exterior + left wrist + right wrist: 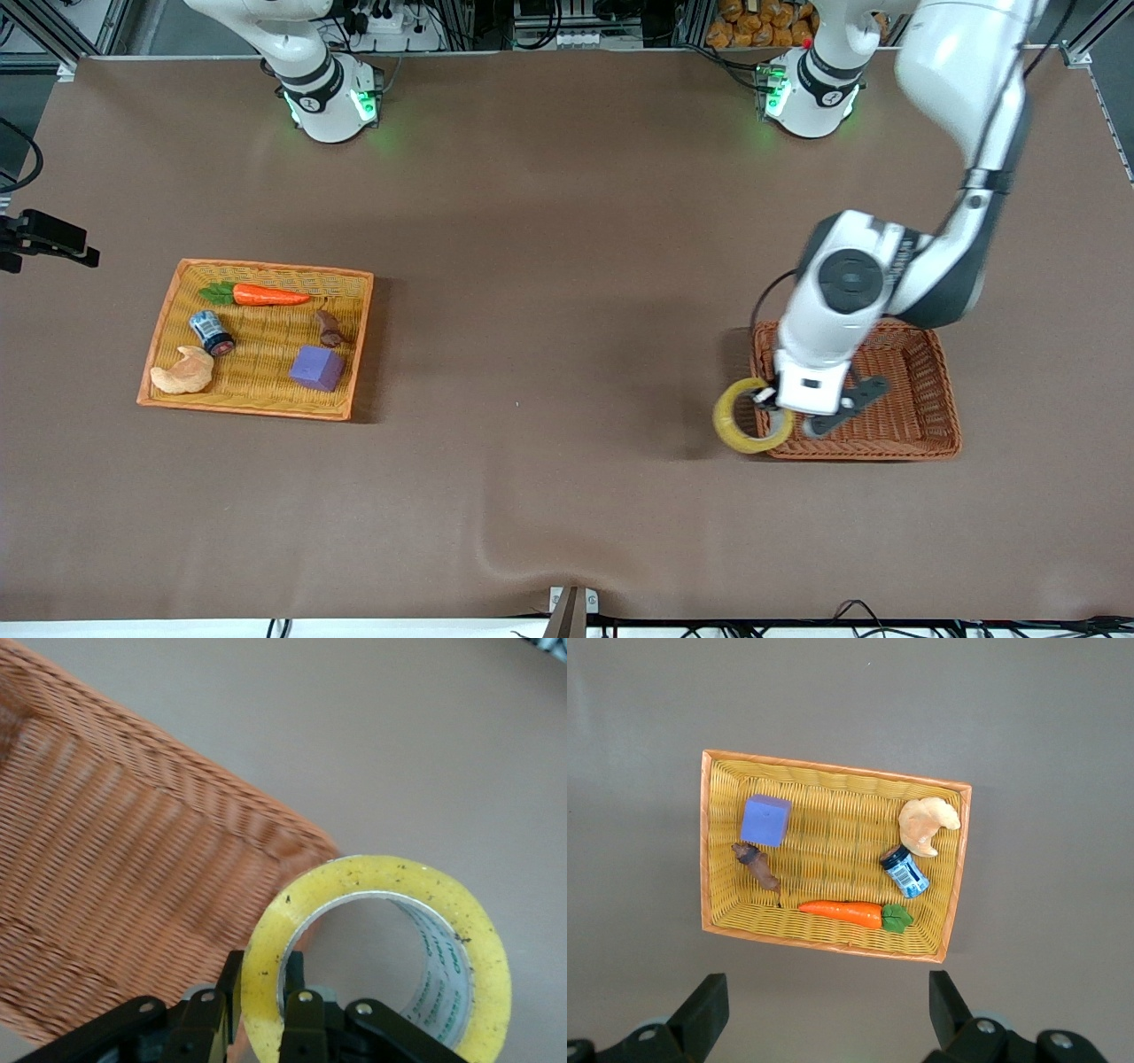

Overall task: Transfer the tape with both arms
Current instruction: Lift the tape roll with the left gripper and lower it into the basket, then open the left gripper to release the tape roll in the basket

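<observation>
I had the left gripper [257, 1014] pinching the tape [753, 416] over the brown basket's [921, 416] corner; the right gripper [824, 1014], fingers spread, waited over the yellow basket [833, 850].

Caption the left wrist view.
Left gripper shut on the tape, held beside the brown wicker basket.

Two white jointed arms seen, black bands at joints. Left arm [961, 159]: round dark cap on wrist housing, thin black cable looped beside it. Green lights shown on both bases; right arm base [323, 97]. Left gripper [257, 1028] and right gripper [824, 1019]: black fingers, silver screws.
</observation>
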Motion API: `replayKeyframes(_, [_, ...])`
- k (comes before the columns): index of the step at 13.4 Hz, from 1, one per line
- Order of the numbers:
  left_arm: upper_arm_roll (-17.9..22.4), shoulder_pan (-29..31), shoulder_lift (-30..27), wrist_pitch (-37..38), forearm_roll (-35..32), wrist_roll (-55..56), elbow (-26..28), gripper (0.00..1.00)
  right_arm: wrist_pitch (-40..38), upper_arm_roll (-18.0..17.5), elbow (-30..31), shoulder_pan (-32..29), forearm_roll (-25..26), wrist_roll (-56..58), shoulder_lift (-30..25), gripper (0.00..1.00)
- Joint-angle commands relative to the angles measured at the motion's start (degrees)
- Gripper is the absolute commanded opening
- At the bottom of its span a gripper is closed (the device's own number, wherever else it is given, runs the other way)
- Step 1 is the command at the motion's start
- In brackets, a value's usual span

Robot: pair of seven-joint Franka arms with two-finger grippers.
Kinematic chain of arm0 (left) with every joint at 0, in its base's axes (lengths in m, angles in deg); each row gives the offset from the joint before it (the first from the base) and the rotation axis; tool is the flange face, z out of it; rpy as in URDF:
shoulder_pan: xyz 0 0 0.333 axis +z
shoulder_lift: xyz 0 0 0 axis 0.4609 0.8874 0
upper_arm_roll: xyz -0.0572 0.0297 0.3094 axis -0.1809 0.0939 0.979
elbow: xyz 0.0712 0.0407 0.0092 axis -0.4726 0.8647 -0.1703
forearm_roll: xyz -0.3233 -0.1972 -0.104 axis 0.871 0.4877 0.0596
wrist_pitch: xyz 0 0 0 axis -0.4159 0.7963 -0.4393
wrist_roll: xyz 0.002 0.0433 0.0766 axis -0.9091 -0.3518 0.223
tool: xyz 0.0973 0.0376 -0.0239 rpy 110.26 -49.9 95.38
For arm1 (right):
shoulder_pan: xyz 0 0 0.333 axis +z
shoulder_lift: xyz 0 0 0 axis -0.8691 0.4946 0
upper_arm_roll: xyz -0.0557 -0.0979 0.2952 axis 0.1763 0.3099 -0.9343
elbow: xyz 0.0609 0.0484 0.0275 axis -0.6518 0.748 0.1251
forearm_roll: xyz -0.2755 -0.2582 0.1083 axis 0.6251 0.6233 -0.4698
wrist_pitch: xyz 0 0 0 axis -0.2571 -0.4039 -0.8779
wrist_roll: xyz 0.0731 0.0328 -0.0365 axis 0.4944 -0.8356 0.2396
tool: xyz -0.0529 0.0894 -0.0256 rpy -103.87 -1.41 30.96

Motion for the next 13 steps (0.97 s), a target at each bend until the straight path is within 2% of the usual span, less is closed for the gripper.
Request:
replayKeyframes(1, [-5.1, 8.2, -3.7, -0.3, 1.3, -3.5, 5.8, 0.00, -0.3, 0.1, 0.2, 0.2, -0.3, 0.6, -0.6, 1.00])
replayKeyframes(7, [-5.0, 13.5, -3.2, -1.0, 1.1, -2.1, 9.6, 0.00, 0.0, 0.1, -0.2, -0.4, -0.9, 0.4, -0.6, 1.00])
replayKeyframes(11, [-4.9, 16.6, -6.6, -9.0, 0.4, -1.6, 16.7, 0.00, -0.3, 0.1, -0.2, -0.2, -0.7, 0.7, -0.6, 1.00])
replayKeyframes(13, [-4.8, 17.5, -9.1, -14.6, -0.4, -1.6, 22.2, 0.00, -0.2, 0.1, -0.2, -0.1, -0.7, 0.5, -0.6, 1.00])
